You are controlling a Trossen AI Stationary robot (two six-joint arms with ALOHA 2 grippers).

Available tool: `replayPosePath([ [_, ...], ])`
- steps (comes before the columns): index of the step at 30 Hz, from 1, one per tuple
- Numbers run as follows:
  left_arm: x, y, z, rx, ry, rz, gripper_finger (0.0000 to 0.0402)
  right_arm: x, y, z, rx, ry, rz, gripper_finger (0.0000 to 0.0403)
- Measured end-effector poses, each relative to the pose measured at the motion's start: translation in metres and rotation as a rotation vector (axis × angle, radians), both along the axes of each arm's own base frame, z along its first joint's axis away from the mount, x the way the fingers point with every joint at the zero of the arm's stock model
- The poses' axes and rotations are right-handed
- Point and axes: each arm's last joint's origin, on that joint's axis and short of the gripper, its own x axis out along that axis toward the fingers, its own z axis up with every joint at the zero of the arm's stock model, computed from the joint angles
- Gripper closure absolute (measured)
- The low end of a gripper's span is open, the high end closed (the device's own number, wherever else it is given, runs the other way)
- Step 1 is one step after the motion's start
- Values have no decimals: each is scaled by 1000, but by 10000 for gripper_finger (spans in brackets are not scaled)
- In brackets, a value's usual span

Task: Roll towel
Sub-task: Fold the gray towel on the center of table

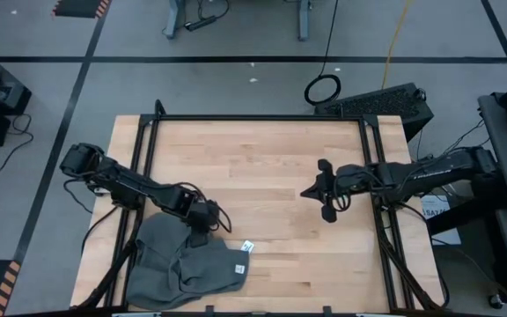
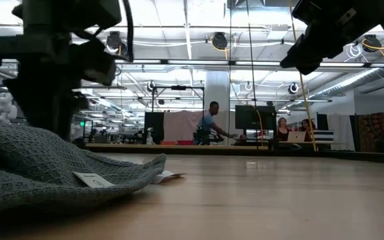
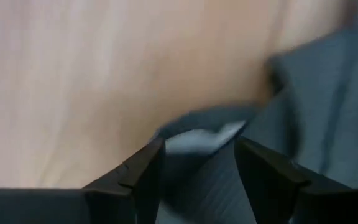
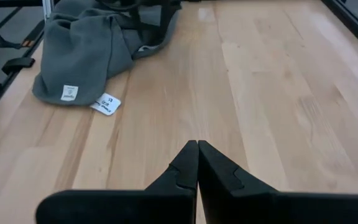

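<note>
The left claw [image 1: 208, 217] hovered open over the crumpled towel [image 1: 183, 273], apparently seeking a fresh edge, while the closed right claw [image 1: 317, 189] waited mid-table.

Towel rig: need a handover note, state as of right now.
Left end effector: open, at the upper edge of the towel, fingers straddling a fold, not clamped on it.
Right end effector: shut, empty, waiting above bare wood on the right half of the table.
Towel: crumpled in a heap at the table's near-left corner, white tag sticking out on its right side.
Done: nothing rolled.
Left: spread the towel flat, then roll it.
</note>
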Motion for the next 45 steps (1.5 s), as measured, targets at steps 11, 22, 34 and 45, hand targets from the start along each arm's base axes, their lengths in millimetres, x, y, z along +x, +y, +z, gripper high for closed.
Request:
replayPosePath([
  [11, -10, -7, -3, 117, 108, -28, 214, 17, 2, -5, -39, -40, 24, 403],
  [22, 2, -2, -19, 282, 36, -46, 391, 29, 3, -16, -7, -19, 6, 403],
  [34, 52, -2, 59, 561, -251, -223, 400, 55, 8, -37, 114, -38, -62, 403],
  [45, 42, -11, 83, 382, -129, -28, 365, 81, 20, -60, 114, -123, -52, 403],
])
